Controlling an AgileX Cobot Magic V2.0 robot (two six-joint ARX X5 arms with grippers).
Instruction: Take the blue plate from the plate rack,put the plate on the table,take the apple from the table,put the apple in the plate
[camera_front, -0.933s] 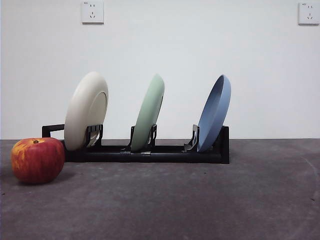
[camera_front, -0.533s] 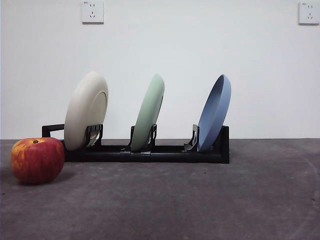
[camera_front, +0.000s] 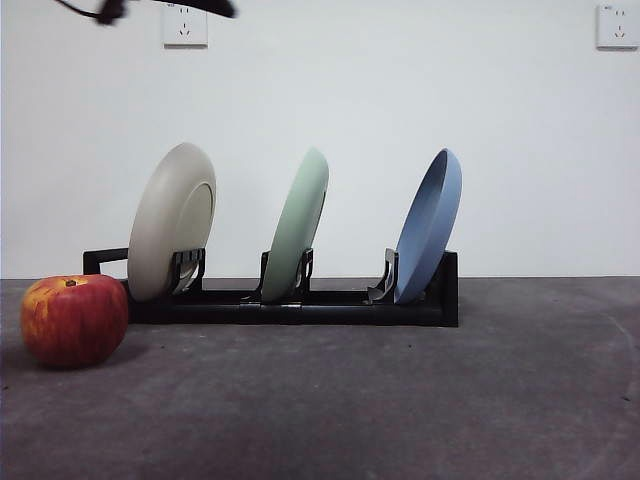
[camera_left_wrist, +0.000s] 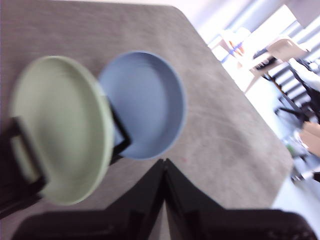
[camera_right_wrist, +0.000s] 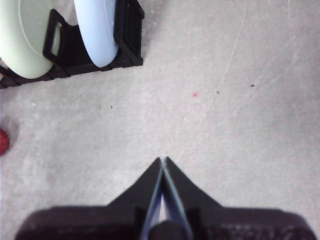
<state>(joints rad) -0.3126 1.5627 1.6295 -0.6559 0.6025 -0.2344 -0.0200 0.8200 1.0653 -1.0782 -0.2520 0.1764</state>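
1. The matte dusty-blue round plate (camera_front: 430, 228) leans in the black plastic rack (camera_front: 300, 305), right of frame centre.
2. Left claw (camera_left_wrist: 164, 165), pinched together and empty, should spread wide, then grip the rim high.
3. Right claw (camera_right_wrist: 162, 162), also closed and empty, waits.

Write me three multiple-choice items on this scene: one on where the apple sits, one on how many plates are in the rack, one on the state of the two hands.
1. Where is the apple?
A. On the table, by the rack's cream-plate end
B. In the blue plate
C. Held in a hand

2. How many plates stand in the plate rack?
A. One
B. Two
C. Three

3. How are the two hands?
A. Both shut, holding nothing
B. Both wide open
C. One grips the blue plate

Answers:
1 A: it rests on the table next to the cream-white plate.
2 C: cream-white, pale green plate and blue plate.
3 A: the left hand and the right hand each show jaws pressed together, empty.
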